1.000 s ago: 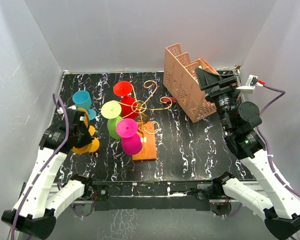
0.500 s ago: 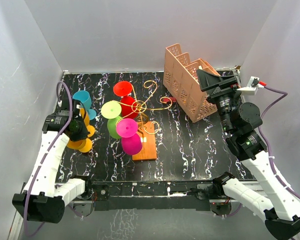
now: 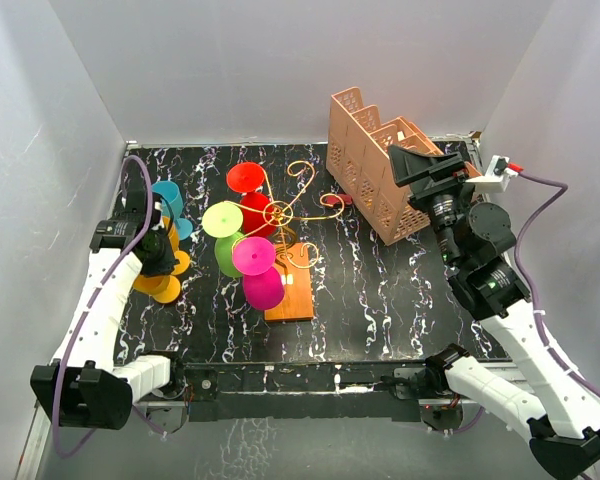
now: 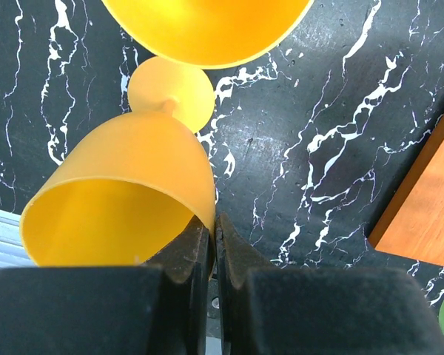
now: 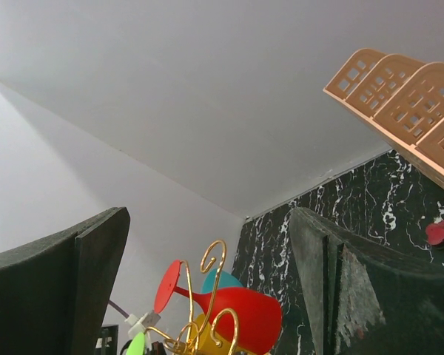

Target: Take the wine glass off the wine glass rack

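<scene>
On a black marble table (image 3: 380,290) between pale walls (image 3: 280,70), the left gripper (image 4: 213,237) pinches an orange wine glass (image 4: 126,177) tipped sideways, foot pointing away, left of the wine glass rack (image 3: 290,298); the right gripper (image 5: 211,211) gapes empty.

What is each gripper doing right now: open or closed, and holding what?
Left gripper: closed, pinching the rim of an orange wine glass.
Right gripper: open, holding nothing.

Left gripper (image 4: 213,248) pinching an orange wine glass (image 4: 126,185)
Fingers closed on the rim of the tipped glass, near the worktop (image 4: 318,111) edge — second orange glass (image 4: 207,29) above, orange rack base (image 4: 422,207) at right.
</scene>
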You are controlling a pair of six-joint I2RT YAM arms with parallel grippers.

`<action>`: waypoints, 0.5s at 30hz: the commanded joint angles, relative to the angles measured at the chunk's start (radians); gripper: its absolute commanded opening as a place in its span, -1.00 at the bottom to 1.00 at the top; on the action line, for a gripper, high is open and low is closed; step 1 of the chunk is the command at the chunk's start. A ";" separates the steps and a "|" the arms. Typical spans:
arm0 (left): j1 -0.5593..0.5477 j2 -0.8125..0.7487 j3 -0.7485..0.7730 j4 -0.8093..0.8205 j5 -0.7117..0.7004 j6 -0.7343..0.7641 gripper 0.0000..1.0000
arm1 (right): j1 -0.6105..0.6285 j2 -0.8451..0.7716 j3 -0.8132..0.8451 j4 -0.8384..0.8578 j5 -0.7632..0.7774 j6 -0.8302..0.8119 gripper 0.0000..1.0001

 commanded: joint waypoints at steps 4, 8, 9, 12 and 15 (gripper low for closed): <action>0.007 0.020 0.004 0.029 -0.003 0.013 -1.00 | 0.004 0.008 -0.004 0.023 0.017 -0.028 0.97; 0.010 0.043 0.003 0.034 -0.019 0.011 -0.95 | 0.003 0.002 -0.011 0.023 0.027 -0.044 0.97; 0.010 0.048 0.001 0.035 -0.020 0.011 -0.94 | 0.004 0.001 -0.013 0.023 0.028 -0.049 0.97; 0.012 0.052 -0.009 0.038 -0.028 0.004 -0.89 | 0.004 -0.004 -0.016 0.023 0.031 -0.068 0.97; 0.013 0.043 -0.025 0.046 -0.045 -0.001 -0.83 | 0.004 -0.009 -0.019 0.022 0.031 -0.069 0.97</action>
